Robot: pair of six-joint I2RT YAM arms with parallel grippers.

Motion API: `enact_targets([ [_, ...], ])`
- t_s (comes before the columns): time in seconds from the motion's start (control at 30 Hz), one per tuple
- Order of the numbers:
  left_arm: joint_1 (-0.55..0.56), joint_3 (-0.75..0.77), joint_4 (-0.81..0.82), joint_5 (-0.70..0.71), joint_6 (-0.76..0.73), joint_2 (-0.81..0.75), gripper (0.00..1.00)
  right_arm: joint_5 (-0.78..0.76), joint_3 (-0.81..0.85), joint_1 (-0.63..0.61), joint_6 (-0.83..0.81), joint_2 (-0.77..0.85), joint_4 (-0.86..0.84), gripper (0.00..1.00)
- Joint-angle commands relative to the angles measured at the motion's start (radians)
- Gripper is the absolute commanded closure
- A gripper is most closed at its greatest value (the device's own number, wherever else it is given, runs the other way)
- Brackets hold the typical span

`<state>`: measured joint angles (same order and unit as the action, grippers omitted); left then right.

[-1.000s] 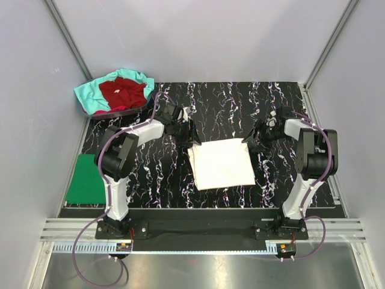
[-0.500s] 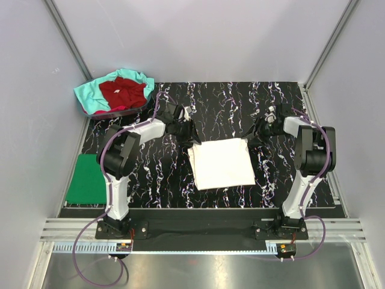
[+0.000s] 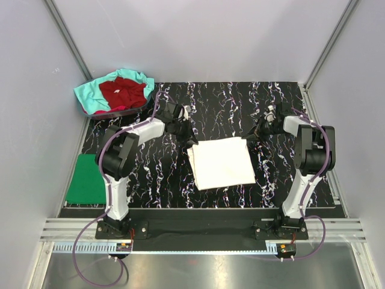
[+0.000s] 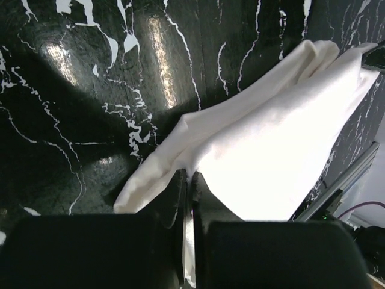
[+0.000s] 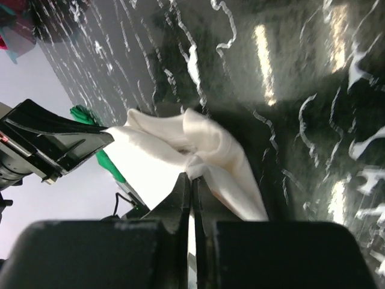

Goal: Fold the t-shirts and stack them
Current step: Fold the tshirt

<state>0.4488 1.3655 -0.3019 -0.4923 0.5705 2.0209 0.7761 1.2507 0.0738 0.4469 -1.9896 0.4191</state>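
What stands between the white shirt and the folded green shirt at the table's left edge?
No loose thing lies on the table between the white shirt and the green shirt. Only the left arm rises there, and the left gripper is shut on the white shirt's far corner.

5 t-shirts: 1 white t-shirt (image 3: 221,164) at centre, 1 green t-shirt (image 3: 86,179) at 9 o'clock, 1 dark red t-shirt (image 3: 122,91), 1 pink-red t-shirt and 1 teal t-shirt (image 3: 87,96) heaped together at 10 o'clock. 2 arms at 6 o'clock: left arm (image 3: 120,153), right arm (image 3: 314,153).
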Motion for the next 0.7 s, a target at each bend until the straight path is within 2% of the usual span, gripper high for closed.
enact_targets([
  [0.0,0.005,-0.003,0.001,0.029,0.017,-0.146,1.0,0.011,0.026,-0.003,0.0,0.127,0.049,1.0],
  [0.27,0.022,-0.075,-0.074,0.08,0.066,-0.323,1.0,0.035,-0.085,-0.009,0.009,0.245,0.104,1.0],
  [0.67,0.059,-0.198,-0.148,0.141,0.129,-0.52,1.0,0.042,-0.125,-0.049,-0.008,0.411,0.213,1.0],
])
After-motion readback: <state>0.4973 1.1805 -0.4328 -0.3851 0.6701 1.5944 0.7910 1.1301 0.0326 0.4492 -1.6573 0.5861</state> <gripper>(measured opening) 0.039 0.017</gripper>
